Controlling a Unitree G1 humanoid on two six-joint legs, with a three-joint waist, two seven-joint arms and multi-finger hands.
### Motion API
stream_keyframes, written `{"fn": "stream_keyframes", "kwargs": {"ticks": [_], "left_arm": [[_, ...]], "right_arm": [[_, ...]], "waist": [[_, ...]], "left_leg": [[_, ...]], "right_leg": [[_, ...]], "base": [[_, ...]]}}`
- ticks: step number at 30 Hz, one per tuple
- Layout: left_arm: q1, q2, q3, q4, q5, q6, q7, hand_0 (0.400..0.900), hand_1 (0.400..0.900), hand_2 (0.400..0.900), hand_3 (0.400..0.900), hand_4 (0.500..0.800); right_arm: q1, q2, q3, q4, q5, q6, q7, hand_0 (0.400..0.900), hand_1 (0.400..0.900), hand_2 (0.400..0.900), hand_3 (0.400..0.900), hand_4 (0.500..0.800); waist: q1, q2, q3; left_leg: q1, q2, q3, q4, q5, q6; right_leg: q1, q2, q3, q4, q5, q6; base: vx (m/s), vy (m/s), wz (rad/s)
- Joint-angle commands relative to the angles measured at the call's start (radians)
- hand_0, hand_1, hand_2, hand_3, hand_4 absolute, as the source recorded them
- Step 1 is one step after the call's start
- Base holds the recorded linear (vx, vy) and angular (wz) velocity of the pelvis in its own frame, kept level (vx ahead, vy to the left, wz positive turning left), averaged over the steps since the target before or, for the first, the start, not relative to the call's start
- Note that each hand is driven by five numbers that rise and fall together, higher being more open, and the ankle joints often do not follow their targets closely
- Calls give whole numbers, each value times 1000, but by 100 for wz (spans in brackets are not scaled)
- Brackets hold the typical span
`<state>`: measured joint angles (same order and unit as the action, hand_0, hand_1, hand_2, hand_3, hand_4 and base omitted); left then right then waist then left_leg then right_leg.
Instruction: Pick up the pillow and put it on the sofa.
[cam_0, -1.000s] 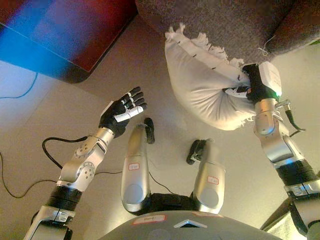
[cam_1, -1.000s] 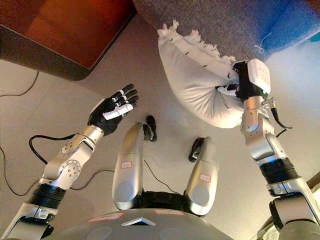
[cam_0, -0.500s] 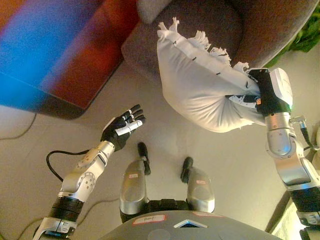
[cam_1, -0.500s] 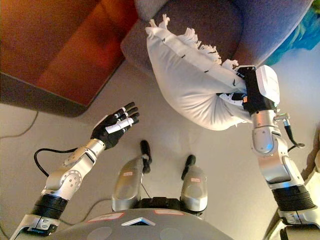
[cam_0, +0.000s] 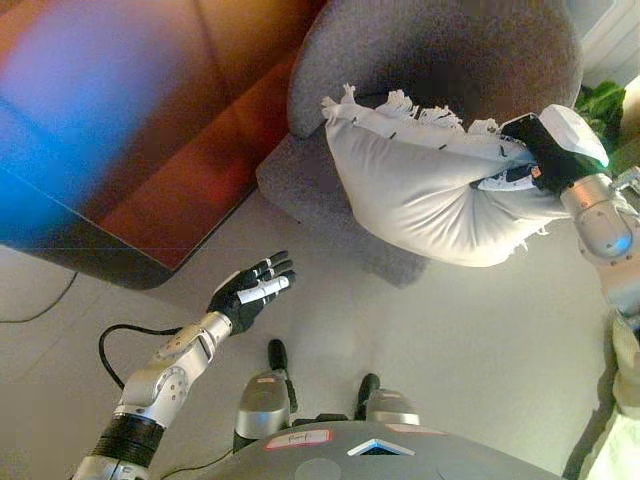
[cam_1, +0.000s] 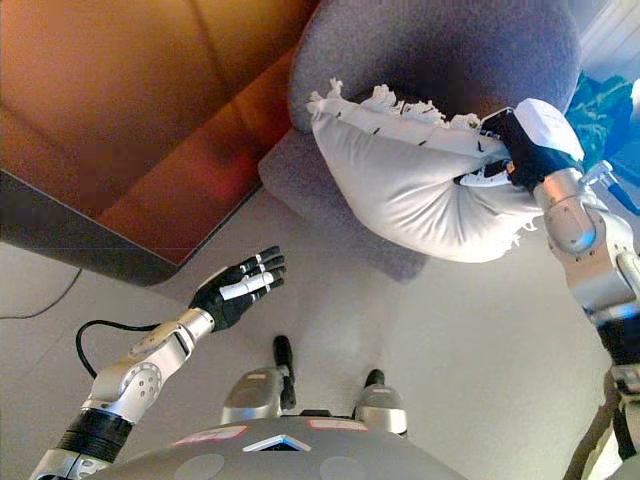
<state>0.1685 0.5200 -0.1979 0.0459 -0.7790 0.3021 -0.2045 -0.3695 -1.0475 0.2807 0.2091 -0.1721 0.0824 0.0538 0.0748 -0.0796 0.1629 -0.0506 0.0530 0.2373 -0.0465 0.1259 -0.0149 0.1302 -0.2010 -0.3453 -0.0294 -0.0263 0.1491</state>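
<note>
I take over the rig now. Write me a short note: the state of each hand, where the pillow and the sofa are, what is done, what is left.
Right hand: shut on the white pillow, gripping its fringed end.
Left hand: open, empty, held over the floor.
Pillow: lifted off the floor, in front of the grey sofa, over its seat edge.
Done: pickup.
Left: set the pillow on the seat, then release.

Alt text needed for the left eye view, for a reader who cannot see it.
The robot's right hand grips a white fringed pillow by one end, holding it over the seat of a grey sofa. Its left hand hangs open and empty above the pale floor, beside a reddish-brown table.
</note>
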Motion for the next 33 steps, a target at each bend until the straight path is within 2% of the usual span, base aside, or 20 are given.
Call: {"fn": "stream_keyframes", "kwargs": {"ticks": [1,4,5,6,7,10,14,18,23,27,29,33], "left_arm": [[-27,48,-38,-66,5,-22,-59,900,900,900,900,800],[-46,78,-51,-80,9,-11,-69,900,900,900,900,800],[-56,84,-52,-83,14,-6,-73,900,900,900,900,800],[-71,92,-53,-85,16,-3,-77,900,900,900,900,800],[-106,112,-61,-83,21,-4,-91,900,900,900,900,800],[-145,137,-64,-96,28,5,-112,900,900,900,900,800],[-161,160,-82,-110,16,-12,-122,900,900,900,900,800],[-182,174,-89,-107,3,-25,-122,900,900,900,900,800],[-162,165,-76,-106,24,-47,-134,900,900,900,900,800],[-146,151,-72,-102,59,-84,-135,900,900,900,900,800],[-140,138,-70,-90,79,-118,-128,900,900,900,900,800],[-144,106,-68,-71,76,-150,-106,900,900,900,900,800]], "right_arm": [[-332,-101,41,105,28,-16,-22,400,400,400,400,500],[-457,-99,155,285,45,11,-52,400,400,400,400,500],[-488,-96,178,325,58,31,-73,900,900,900,900,800],[-523,-87,199,378,70,30,-92,900,900,900,900,800],[-592,-67,236,471,80,66,-124,900,900,900,900,800],[-713,-46,319,593,70,124,-168,900,900,900,900,800],[-803,-31,364,668,73,164,-235,900,900,900,900,800],[-824,-17,358,689,102,187,-309,900,900,900,900,800],[-769,-2,297,664,176,190,-343,900,900,900,900,800],[-664,25,209,581,231,182,-347,900,900,900,900,800],[-588,49,150,520,258,160,-359,900,900,900,900,800],[-429,102,46,382,259,119,-373,900,900,900,900,800]], "waist": [[79,-26,-89],[122,-48,-73],[132,-52,-67],[141,-57,-60],[163,-69,-40],[195,-77,-9],[216,-75,8],[224,-78,17],[220,-78,-1],[204,-75,-28],[183,-68,-44],[146,-54,-64]], "left_leg": [[79,33,-37,7,-139,-26],[65,31,-74,-5,-131,-26],[57,32,-83,-5,-129,-26],[46,32,-91,-6,-126,-27],[24,33,-107,-8,-121,-27],[2,36,-130,-22,-111,-27],[-19,39,-146,-34,-101,-25],[-33,42,-155,-41,-95,-24],[-15,42,-152,-41,-101,-22],[15,42,-140,-41,-110,-21],[35,43,-127,-41,-115,-20],[63,41,-104,-41,-126,-15]], "right_leg": [[-78,-8,-56,-19,105,23],[-77,-9,-73,-16,112,27],[-80,-9,-77,-14,115,28],[-84,-8,-81,-16,118,28],[-94,-8,-89,-18,125,30],[-100,-4,-106,-25,135,33],[-97,1,-122,-36,140,37],[-97,4,-131,-39,145,40],[-76,7,-131,-42,141,41],[-59,6,-125,-42,138,41],[-52,6,-115,-42,137,40],[-45,7,-91,-42,134,38]], "base": [[115,-13,27],[88,-76,34],[11,-118,33],[-76,-168,33],[-117,-183,31],[-73,-126,22],[-12,-44,17],[-26,-41,8],[29,14,0],[52,51,-9],[30,74,-18],[-27,81,-25]]}}
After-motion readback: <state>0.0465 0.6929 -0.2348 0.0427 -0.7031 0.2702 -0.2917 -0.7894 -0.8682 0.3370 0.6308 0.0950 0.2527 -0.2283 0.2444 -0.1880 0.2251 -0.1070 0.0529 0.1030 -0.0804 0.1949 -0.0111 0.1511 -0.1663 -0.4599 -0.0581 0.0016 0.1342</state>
